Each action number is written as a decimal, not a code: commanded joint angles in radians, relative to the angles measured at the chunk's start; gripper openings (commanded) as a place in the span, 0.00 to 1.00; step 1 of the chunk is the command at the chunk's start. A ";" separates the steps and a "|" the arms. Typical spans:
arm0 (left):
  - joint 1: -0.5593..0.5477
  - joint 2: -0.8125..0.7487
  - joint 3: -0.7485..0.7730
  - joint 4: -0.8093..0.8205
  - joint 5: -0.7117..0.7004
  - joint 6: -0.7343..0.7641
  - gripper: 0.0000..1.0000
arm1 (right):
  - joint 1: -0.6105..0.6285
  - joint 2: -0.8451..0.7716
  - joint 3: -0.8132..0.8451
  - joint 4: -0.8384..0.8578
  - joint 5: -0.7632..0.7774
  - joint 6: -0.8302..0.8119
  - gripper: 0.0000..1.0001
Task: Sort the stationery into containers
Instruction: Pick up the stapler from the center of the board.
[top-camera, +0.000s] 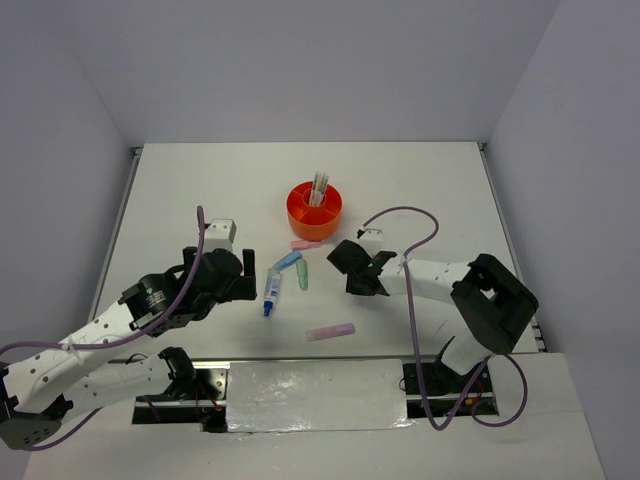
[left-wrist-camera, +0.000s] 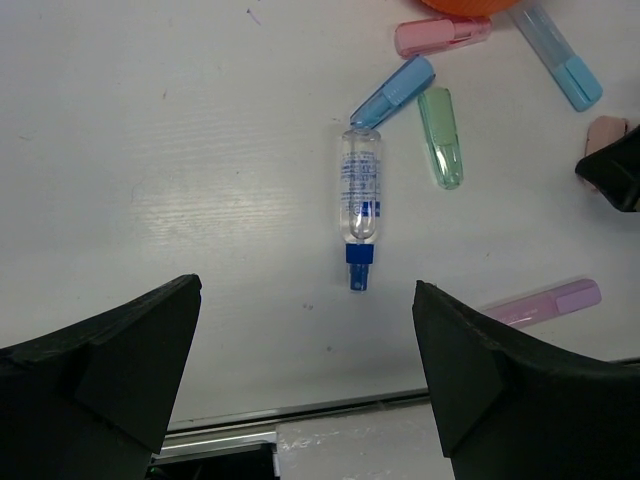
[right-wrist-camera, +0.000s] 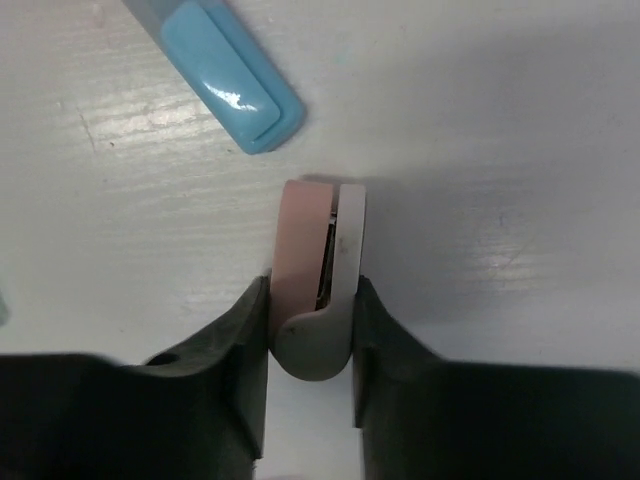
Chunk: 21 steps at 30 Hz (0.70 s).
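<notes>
Right gripper (right-wrist-camera: 312, 300) is clamping narrowly on a small pink-and-white stapler (right-wrist-camera: 308, 250), both fingers (right-wrist-camera: 235, 340) touching it, at 5 o'clock from the orange organizer (top-camera: 300, 216) | left gripper (left-wrist-camera: 305, 300) is hanging wide open, gripping nothing, above the white-blue tube (left-wrist-camera: 360, 190), which is lying at 7 o'clock from the organizer.

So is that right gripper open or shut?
Shut: the right gripper pinches a small pink-and-white item from both sides.

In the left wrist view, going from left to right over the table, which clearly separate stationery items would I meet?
tube → green highlighter → pale blue highlighter. Others overlap these in the order and are omitted.
</notes>
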 joint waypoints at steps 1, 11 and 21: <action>0.005 -0.011 -0.001 0.040 0.034 0.037 0.99 | 0.006 0.002 -0.017 0.050 0.009 0.013 0.00; 0.003 -0.042 -0.023 0.335 0.308 -0.084 0.99 | 0.170 -0.434 -0.183 0.356 -0.057 -0.326 0.00; 0.002 0.130 0.020 0.446 0.367 -0.229 0.97 | 0.421 -0.572 -0.186 0.560 0.004 -0.535 0.00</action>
